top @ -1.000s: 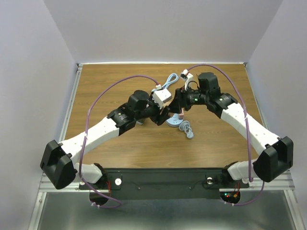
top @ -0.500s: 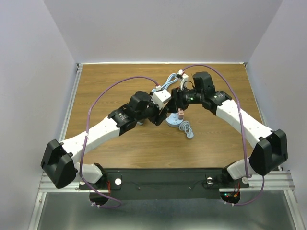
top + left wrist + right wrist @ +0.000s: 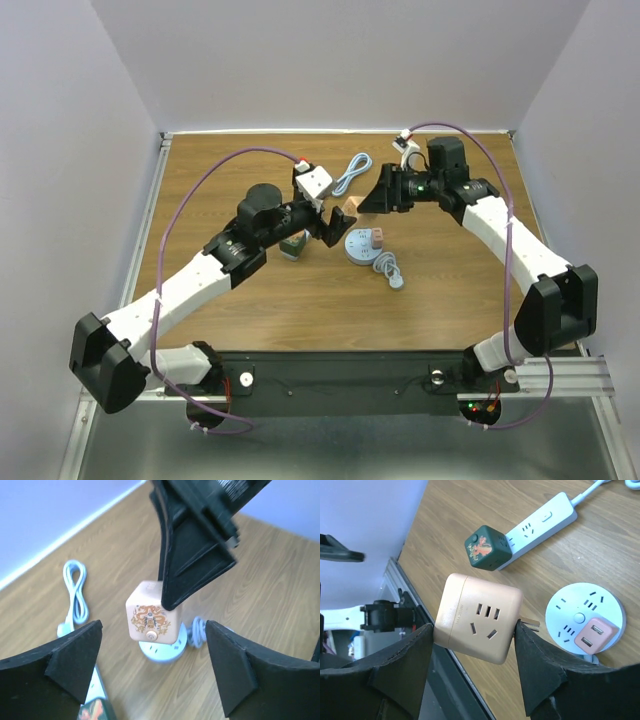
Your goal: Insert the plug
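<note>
The plug is a peach cube adapter point(image 3: 477, 617) with a dragon print, its metal prongs point(image 3: 530, 624) pointing toward the right finger. My right gripper point(image 3: 474, 630) is shut on its two sides and holds it in the air, left of and above the round white socket hub point(image 3: 568, 609). In the top view the cube point(image 3: 349, 208) hangs just beyond the hub point(image 3: 356, 250). My left gripper point(image 3: 326, 226) stands wide open with nothing in it, a little short of the cube point(image 3: 152, 617).
A small pink adapter point(image 3: 595, 635) sits plugged in the round hub. A green cube point(image 3: 487, 547) is plugged into a white power strip point(image 3: 540, 522) to the left. A light blue cable point(image 3: 350, 172) lies at the back, the hub's coiled cord point(image 3: 390, 270) in front.
My left gripper opened, let go of the peach cube and rose. The right arm has pulled away from over the hub toward the back, carrying the cube.
</note>
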